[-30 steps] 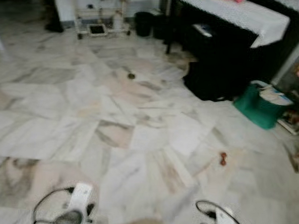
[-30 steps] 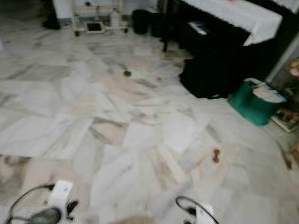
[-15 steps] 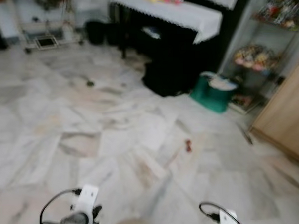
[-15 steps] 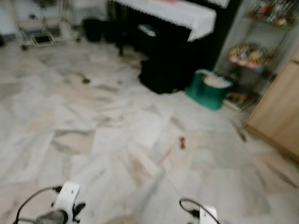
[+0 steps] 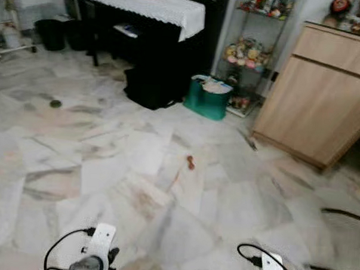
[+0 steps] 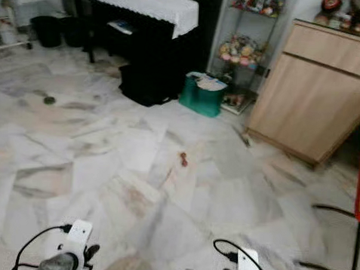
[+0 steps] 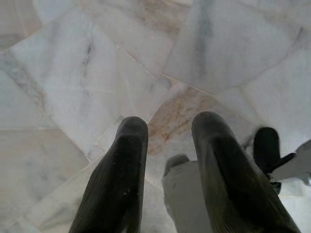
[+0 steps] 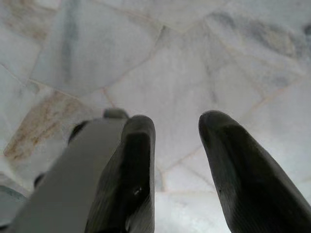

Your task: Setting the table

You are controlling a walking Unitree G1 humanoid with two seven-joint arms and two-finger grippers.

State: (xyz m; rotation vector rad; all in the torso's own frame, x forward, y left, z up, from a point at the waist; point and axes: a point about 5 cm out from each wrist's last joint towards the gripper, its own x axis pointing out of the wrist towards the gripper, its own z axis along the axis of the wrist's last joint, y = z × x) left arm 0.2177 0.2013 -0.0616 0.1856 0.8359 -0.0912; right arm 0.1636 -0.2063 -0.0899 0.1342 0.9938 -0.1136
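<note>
A small red object point(image 5: 191, 162) lies on the marble floor point(image 5: 136, 187) before the green basket point(image 5: 208, 99) by the wooden cabinet point(image 5: 316, 99), while left gripper point(image 7: 167, 128) and right gripper point(image 8: 177, 127) hang empty, fingers apart.

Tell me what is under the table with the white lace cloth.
Under the table stand dark shapes: a black boxy thing on the marble floor, and a shelf-like ledge bearing something pale. The shade hides the rest.
</note>
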